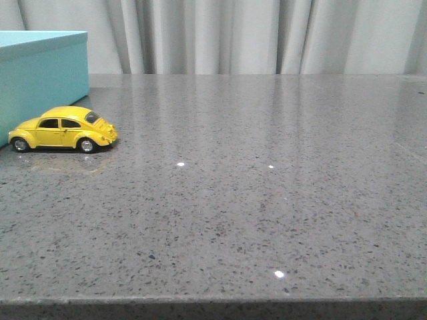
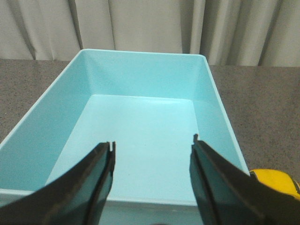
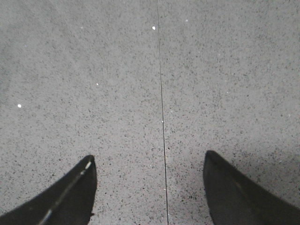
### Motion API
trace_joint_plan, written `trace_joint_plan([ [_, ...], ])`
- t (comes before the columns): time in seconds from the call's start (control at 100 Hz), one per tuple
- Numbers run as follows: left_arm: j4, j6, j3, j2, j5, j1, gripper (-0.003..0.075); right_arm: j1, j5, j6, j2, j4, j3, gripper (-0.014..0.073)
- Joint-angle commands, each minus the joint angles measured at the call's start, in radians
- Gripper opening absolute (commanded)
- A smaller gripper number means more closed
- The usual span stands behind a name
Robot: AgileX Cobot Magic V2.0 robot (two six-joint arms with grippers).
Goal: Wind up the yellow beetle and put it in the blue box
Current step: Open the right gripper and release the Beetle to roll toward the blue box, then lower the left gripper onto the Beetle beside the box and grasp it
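The right gripper (image 3: 150, 187) hangs over a grey speckled surface (image 3: 117, 84), its two dark fingers (image 3: 70, 197) spread wide apart with nothing between them. A thin dark seam (image 3: 161, 103) runs straight across the stone, passing between the fingers. Small bright glints of reflected light (image 3: 153, 28) dot the polished top.

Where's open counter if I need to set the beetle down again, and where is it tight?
The grey counter is bare from the yellow beetle rightward and down to the near edge. The right gripper hangs open over bare counter. The blue box is empty inside, under the open left gripper. It is tight only at far left, where beetle and box sit close.
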Motion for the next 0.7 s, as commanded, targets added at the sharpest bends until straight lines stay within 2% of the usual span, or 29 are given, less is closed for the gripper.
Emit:
trace_joint_plan([
  [0.0, -0.012, 0.056, -0.088, 0.056, -0.026, -0.011, 0.043, 0.0, -0.065, -0.013, -0.024, 0.002, -0.023, 0.0486],
  [0.09, -0.014, 0.117, -0.148, 0.106, 0.001, -0.05, 0.0489, 0.0, -0.063, -0.013, -0.028, 0.007, -0.023, 0.0486],
  [0.24, -0.014, 0.281, -0.266, 0.227, 0.113, -0.153, 0.0481, 0.0, -0.062, -0.013, -0.028, 0.01, -0.023, 0.0486],
  [0.42, -0.014, 0.41, -0.436, 0.39, 0.246, -0.29, 0.0481, 0.0, -0.054, -0.015, -0.028, 0.011, -0.023, 0.0486],
  [0.56, -0.018, 0.58, -0.575, 0.535, 0.383, -0.374, 0.0481, 0.0, -0.054, -0.015, -0.028, 0.011, -0.023, 0.0486],
  [0.69, -0.018, 0.724, -0.709, 0.682, 0.57, -0.432, 0.0481, 0.0, -0.054, -0.02, -0.028, 0.012, -0.023, 0.0486],
])
